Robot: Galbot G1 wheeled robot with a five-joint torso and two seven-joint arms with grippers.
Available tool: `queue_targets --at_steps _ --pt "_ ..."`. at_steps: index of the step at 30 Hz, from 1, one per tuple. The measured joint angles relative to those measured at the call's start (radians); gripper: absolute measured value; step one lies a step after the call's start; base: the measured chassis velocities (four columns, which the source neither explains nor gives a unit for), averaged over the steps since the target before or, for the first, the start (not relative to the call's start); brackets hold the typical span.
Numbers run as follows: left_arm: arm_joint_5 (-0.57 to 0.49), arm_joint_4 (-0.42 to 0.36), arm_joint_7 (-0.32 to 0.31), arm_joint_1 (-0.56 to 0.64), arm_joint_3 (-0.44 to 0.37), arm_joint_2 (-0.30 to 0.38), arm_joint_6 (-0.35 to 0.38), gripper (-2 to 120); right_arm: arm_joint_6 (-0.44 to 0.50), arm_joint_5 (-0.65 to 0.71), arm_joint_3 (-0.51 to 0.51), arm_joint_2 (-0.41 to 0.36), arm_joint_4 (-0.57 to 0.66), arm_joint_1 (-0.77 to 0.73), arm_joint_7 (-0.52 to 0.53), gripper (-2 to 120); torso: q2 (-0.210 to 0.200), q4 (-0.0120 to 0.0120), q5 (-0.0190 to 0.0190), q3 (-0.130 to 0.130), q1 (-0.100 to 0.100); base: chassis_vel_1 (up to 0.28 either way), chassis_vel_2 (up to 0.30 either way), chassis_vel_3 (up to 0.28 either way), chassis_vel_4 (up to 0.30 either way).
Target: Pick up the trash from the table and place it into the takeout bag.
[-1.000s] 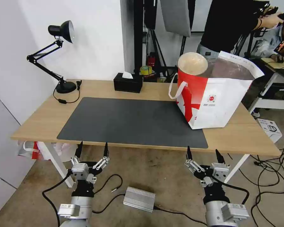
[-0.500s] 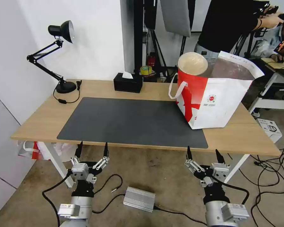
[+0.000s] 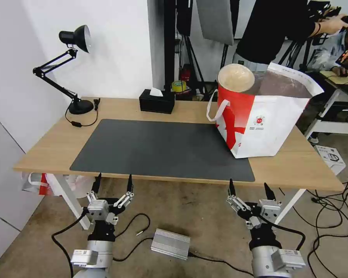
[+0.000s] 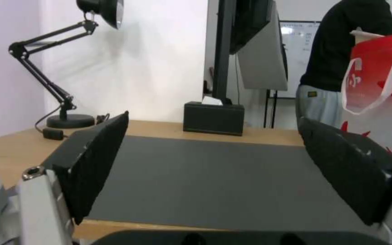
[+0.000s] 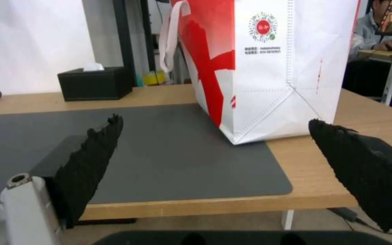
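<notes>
White walls (image 3: 116, 46), bare concrete floor (image 3: 181, 216)

Standing upright on the right part of the light-wood bench (image 3: 46, 148): a large white takeout bag (image 3: 276, 127) with a red side panel, mouth open, one corner on the dark grey mat (image 3: 158, 148). Poking from its mouth at the red side, a beige bowl (image 3: 236, 78), tilted, inside showing.

Bright, even light falls from overhead; the bag (image 3: 265, 116) throws only a faint soft shadow onto the mat (image 3: 158, 148) beside it. In both wrist views the near black pincer fingers (image 4: 94, 160) look blurred, and the wall behind the lamp (image 3: 71, 65) glares white.
</notes>
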Motion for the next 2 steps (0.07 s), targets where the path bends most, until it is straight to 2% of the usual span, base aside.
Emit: queue_targets --at_steps 2 --pt "0.000 0.000 0.000 0.000 0.000 0.000 0.000 100 0.000 0.000 0.000 0.000 0.000 0.000 0.000 100 0.000 0.0000 0.0000 0.000 0.000 0.000 0.000 0.000 0.000"
